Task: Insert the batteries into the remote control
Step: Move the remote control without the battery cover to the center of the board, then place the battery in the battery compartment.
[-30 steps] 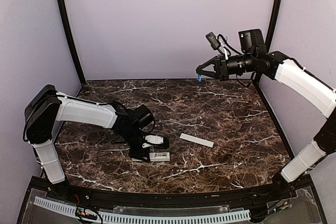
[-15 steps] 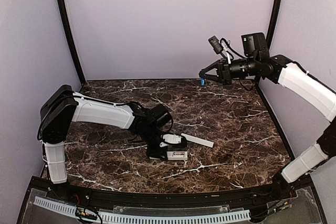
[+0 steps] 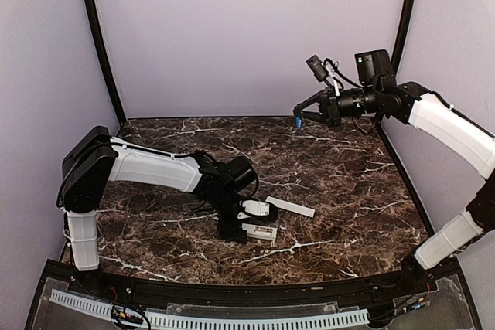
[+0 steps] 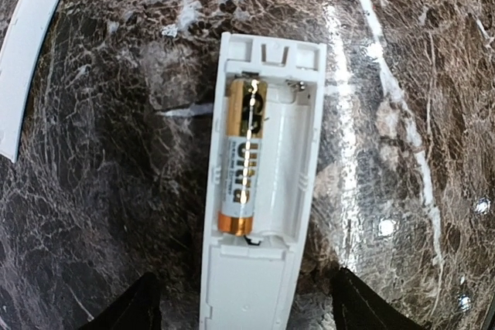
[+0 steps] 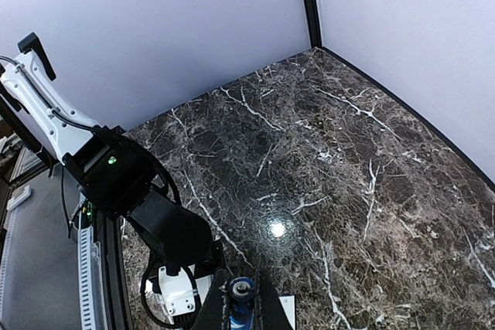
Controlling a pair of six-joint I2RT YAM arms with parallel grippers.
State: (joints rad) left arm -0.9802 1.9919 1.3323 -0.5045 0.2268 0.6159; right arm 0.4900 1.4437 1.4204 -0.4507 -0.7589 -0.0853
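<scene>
Left gripper (image 4: 246, 316) is low on the marble table (image 3: 348, 183), jaws apart. One dark fingertip sits on each side of the remote control (image 3: 261, 231), with a gap showing on both sides, so it straddles the remote and does not clamp it.

The remote lies flat near the front middle of the table, back face up, compartment uncovered. In the wrist view its long axis runs straight away from the fingers, with the compartment at the far end. In the top view it runs roughly left-right.

One seated battery (image 4: 241, 160) fills the left bay, parallel to the remote's length. The empty bay (image 4: 282, 168) is just beside it. The battery cover (image 3: 290, 206), a white strip, lies near the remote on the table and is not touching it.

Right gripper (image 3: 297, 112) is raised high at the back right, well apart from the remote. Its fingers are pinched together on a blue battery (image 5: 240, 295). That cell hangs about upright below the fingertips and shows end-on to the wrist camera.

Step in hand, as I judge it, is bringing this second cell to the empty bay. To do it well:
- Steady the remote with the left jaws first.
- Turn the cell flat and parallel to the seated one.
- Come in from the right and clear of the left fingers.
- Seat the spring end first, then press the other end down.

Polarity marks are not readable here.
</scene>
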